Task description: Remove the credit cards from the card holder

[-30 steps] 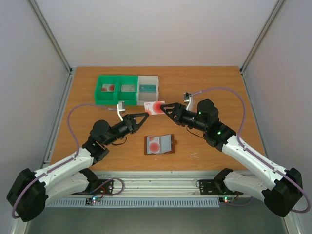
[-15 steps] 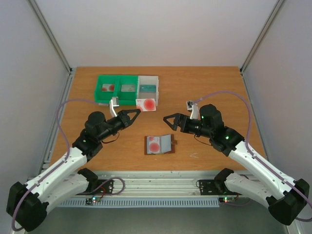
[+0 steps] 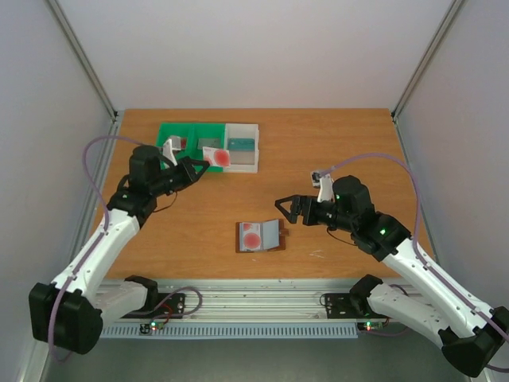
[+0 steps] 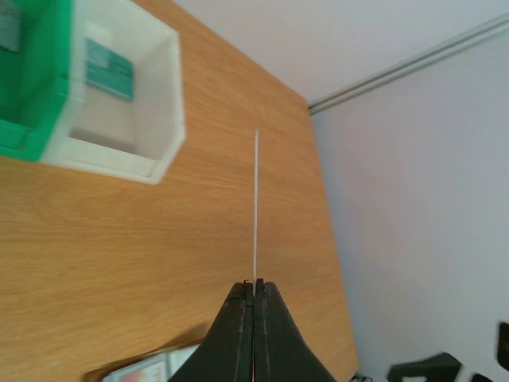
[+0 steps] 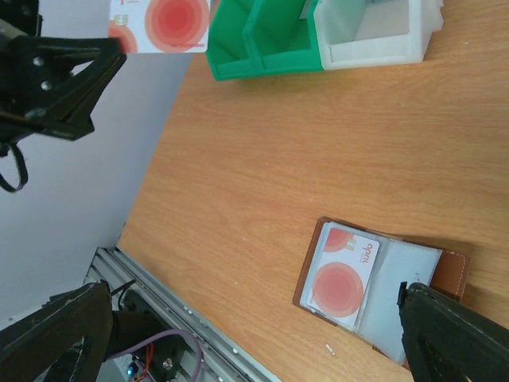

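The card holder [image 3: 270, 236] lies open on the table, brown with a blue-grey lining. A whitish credit card with a red circle [image 3: 251, 237] shows in its left pocket, also in the right wrist view [image 5: 340, 274] inside the card holder [image 5: 445, 267]. My left gripper [image 3: 203, 165] is shut on another red-circle card [image 3: 217, 157] and holds it above the bins. In the left wrist view this card [image 4: 255, 207] shows edge-on in the left gripper [image 4: 254, 285]. My right gripper [image 3: 283, 211] is open and empty just right of the card holder; it spans the bottom of its own view [image 5: 254, 298].
A green two-compartment bin [image 3: 191, 126] and a white bin [image 3: 242, 126] stand at the back left, each with a card inside. They also show in the right wrist view, the green one [image 5: 262, 48] and the white one [image 5: 374, 52]. White walls enclose the table.
The right gripper let go of the red-circle card and drew back down beside the card holder. The left gripper carried that card left and back, over the bins.
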You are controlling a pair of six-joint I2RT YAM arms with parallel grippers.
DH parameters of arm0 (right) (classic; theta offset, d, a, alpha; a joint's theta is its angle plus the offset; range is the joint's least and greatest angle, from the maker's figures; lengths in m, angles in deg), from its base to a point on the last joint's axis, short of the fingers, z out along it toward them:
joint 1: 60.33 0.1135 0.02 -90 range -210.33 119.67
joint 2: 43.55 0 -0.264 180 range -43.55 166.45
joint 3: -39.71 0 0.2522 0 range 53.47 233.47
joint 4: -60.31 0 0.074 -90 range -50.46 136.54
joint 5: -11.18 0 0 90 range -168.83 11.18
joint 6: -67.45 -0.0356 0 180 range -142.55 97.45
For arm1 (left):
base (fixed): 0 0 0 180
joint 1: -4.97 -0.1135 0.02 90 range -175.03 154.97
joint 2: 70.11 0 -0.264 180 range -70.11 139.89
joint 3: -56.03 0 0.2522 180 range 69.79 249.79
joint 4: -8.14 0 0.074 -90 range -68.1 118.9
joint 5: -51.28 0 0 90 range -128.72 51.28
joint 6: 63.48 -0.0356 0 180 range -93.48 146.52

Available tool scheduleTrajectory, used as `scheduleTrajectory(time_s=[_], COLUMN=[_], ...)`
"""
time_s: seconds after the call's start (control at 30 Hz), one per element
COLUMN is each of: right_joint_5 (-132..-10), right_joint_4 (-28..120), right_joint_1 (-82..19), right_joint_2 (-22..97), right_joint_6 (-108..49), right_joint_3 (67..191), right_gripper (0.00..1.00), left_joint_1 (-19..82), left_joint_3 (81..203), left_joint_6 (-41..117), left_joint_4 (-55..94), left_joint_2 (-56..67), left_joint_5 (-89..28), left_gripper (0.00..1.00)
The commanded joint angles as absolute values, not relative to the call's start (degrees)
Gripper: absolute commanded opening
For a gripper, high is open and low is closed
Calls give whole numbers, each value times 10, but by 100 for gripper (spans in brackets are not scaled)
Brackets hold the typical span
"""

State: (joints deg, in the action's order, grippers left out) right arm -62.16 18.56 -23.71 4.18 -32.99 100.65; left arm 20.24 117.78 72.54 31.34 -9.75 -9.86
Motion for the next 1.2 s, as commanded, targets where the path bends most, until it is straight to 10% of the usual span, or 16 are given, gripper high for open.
scheduleTrajectory(time_s=[0.0,1.17], right_joint_5=[-627,-651], right_joint_4=[163,162], right_joint_1=[-237,-237], right_joint_2=[30,50], right_joint_6=[-304,-298], right_joint_3=[1028,1045], right_gripper=[98,98], left_joint_1=[154,-37], left_joint_3=[1233,1656], left_joint_6=[653,441], left_joint_4=[400,614], left_joint_2=[-63,400], left_joint_5=[-69,-120], left_gripper=[0,0])
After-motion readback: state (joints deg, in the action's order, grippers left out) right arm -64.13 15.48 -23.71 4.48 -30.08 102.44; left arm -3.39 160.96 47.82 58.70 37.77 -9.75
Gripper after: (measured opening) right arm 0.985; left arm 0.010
